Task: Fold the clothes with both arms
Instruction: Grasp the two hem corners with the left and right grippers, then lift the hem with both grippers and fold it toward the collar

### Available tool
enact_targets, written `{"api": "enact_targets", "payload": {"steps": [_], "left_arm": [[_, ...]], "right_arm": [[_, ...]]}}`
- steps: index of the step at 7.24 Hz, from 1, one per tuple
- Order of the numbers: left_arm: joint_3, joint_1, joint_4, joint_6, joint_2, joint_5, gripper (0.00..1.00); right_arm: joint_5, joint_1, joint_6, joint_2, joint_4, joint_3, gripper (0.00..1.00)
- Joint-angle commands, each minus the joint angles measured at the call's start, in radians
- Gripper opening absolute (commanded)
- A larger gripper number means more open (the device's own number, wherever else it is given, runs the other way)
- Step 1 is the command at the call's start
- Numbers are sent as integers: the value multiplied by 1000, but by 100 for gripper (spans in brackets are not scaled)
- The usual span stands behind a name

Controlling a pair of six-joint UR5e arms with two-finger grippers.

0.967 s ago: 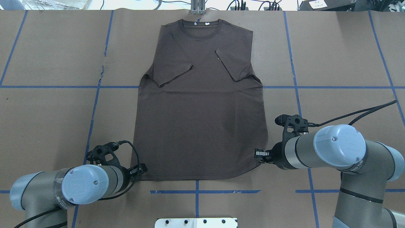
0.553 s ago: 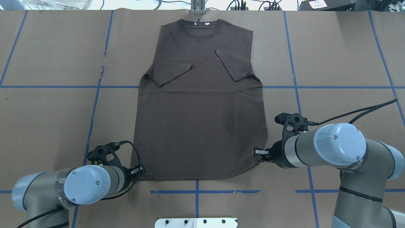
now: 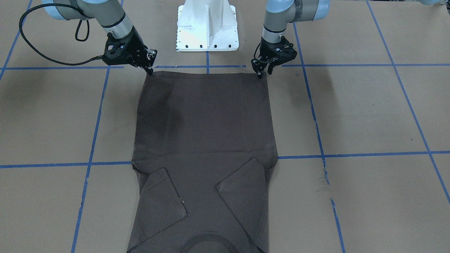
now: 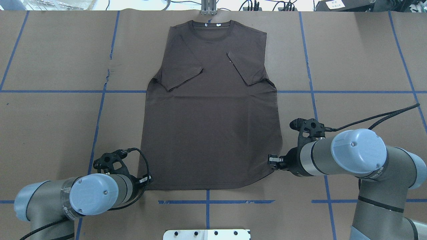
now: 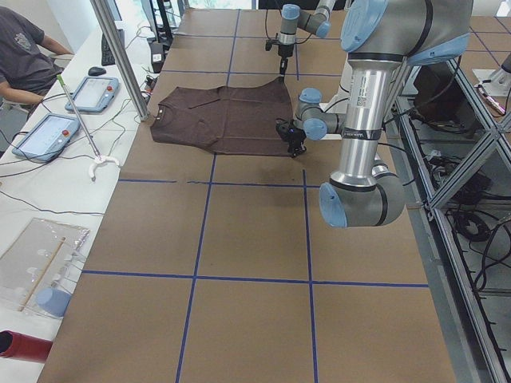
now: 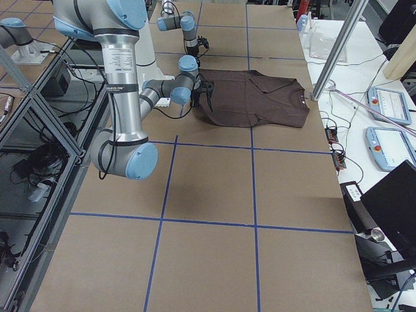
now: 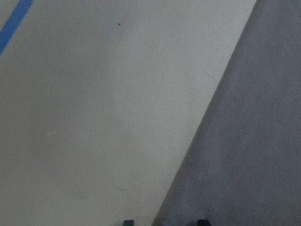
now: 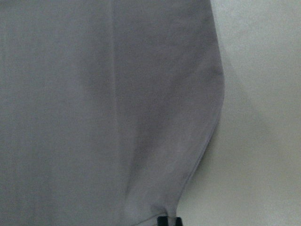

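Observation:
The dark grey-brown T-shirt (image 4: 213, 116) lies on the brown table with its near right hem corner held up, collar at the far edge, both sleeves folded in over the chest. My left gripper (image 4: 150, 180) sits low at the near left hem corner. In the left wrist view its fingertips (image 7: 128, 222) stand apart with the shirt's edge (image 7: 244, 155) running between them, so it is open. My right gripper (image 4: 271, 162) is at the near right hem corner. Its tips (image 8: 170, 220) are pressed together on the puckered hem (image 8: 141, 117). The front-facing view shows the left gripper (image 3: 263, 72) and the right gripper (image 3: 150, 70) at the hem corners.
The white pedestal base (image 3: 207, 28) stands just behind the hem, between the arms. Blue tape lines (image 4: 100, 100) cross the table. A metal post (image 4: 208, 8) rises at the far edge by the collar. A seated person (image 5: 24, 52) and tablets occupy a side table beyond.
The left gripper has started closing at the hem corner. The right arm has edged a little away from the robot. The shirt lies as before.

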Motion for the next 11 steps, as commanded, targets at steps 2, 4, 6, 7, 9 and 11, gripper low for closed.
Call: {"api": "enact_targets", "payload": {"steps": [2, 4, 6, 7, 9, 11], "left_arm": [[-2, 0, 67, 0, -48, -2, 0], [-39, -17, 69, 12, -42, -3, 0], [-186, -23, 110, 35, 39, -8, 0], [-268, -8, 198, 44, 38, -11, 0], [-394, 128, 280, 31, 36, -27, 0], [-474, 185, 346, 29, 36, -61, 0]], "right_arm": [[0, 1, 0, -1, 0, -2, 0], [2, 1, 0, -1, 0, 4, 0], [53, 12, 0, -14, 0, 59, 0], [93, 12, 2, -19, 0, 88, 0], [200, -16, 8, -71, 0, 181, 0], [330, -20, 12, -96, 0, 235, 0]]}}
